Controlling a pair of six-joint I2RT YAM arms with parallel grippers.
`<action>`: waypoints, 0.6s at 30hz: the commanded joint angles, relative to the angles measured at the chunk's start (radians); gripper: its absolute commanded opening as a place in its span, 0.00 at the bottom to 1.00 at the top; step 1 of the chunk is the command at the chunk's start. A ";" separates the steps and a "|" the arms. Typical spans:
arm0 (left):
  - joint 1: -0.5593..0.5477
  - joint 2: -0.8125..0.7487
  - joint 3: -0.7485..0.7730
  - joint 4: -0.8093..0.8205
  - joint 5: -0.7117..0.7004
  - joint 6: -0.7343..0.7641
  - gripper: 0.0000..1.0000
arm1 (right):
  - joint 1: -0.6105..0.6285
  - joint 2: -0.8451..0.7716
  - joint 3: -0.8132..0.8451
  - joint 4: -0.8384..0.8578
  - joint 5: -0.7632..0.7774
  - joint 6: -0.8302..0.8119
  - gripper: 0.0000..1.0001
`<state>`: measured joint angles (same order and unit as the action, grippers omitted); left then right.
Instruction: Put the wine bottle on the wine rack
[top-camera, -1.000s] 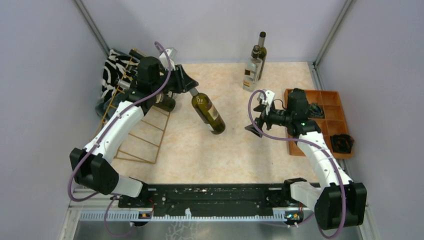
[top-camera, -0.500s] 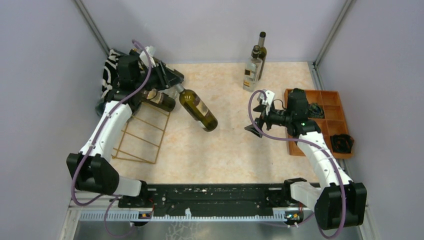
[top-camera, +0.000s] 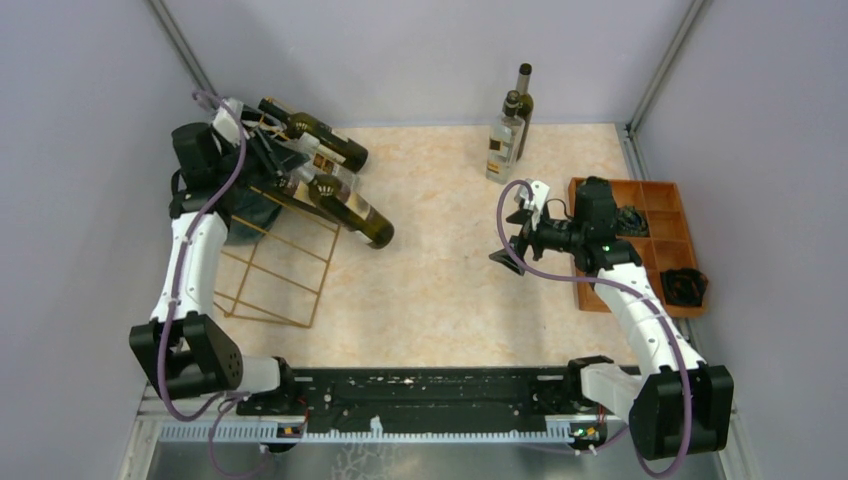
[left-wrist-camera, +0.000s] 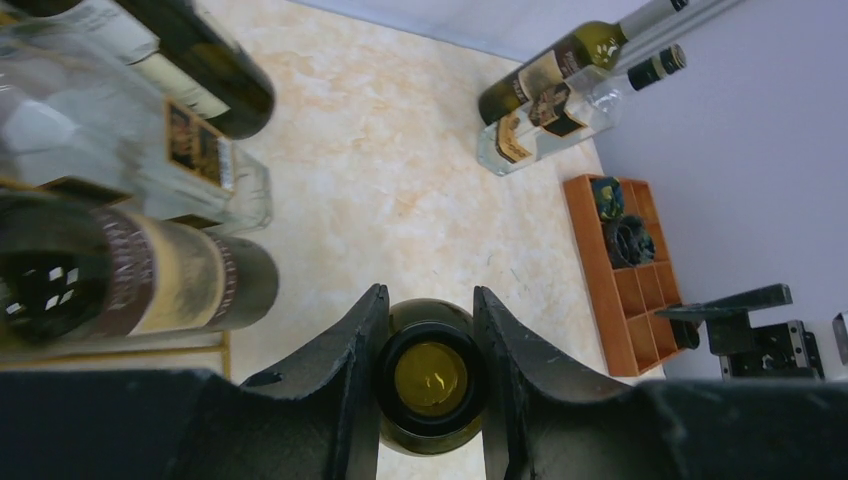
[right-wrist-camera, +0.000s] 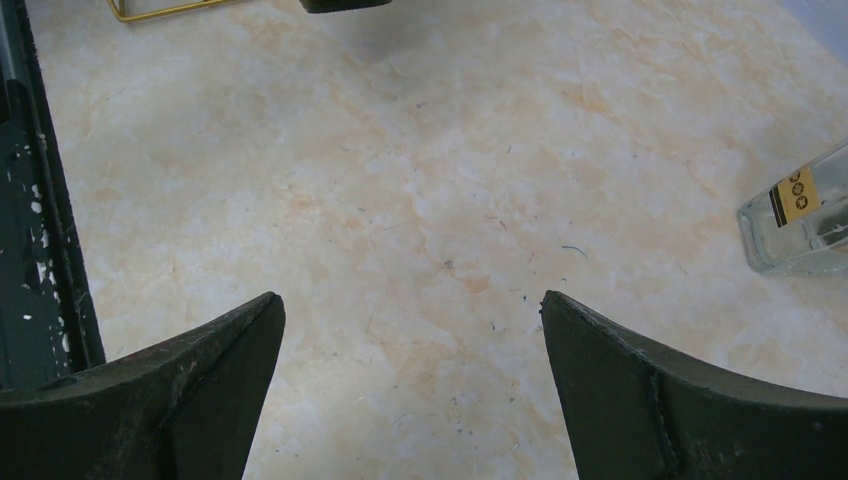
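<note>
Plainly the step in hand is the placing. The left gripper (left-wrist-camera: 430, 305) is clamped on the neck of the bottle (top-camera: 352, 208). It lies slanted at the table's (top-camera: 450, 290) 10 o'clock, neck over the rack (top-camera: 290, 272) and base sticking out past the rack's right edge toward 4 o'clock. Whether the wire already bears it I cannot tell.

Three stored bottles (left-wrist-camera: 130, 270) lie just beside it on the far side (the nearest, brown-labelled, looks close enough to be knocked). To do this well, I judge, line the bottle up parallel to them and ease it down into the free cell. Loosen the grip only once it rests firmly, since a slanted frame may let glass slide.

The right gripper (right-wrist-camera: 410, 300), jaws wide apart and holding nothing, hovers over the table at 3 o'clock, well apart.
</note>
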<state>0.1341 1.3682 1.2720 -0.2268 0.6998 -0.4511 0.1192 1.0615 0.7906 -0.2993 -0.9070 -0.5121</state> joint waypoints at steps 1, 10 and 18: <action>0.083 -0.081 -0.031 0.050 0.077 -0.027 0.00 | -0.003 -0.018 0.001 0.040 -0.031 0.004 0.98; 0.123 -0.134 -0.051 0.009 -0.084 0.055 0.00 | -0.003 -0.011 0.002 0.037 -0.043 0.008 0.98; 0.126 -0.176 -0.071 -0.010 -0.210 0.105 0.00 | -0.004 -0.002 0.002 0.035 -0.046 0.008 0.98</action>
<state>0.2527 1.2430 1.2041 -0.2802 0.5419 -0.3519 0.1192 1.0615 0.7902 -0.2993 -0.9222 -0.5049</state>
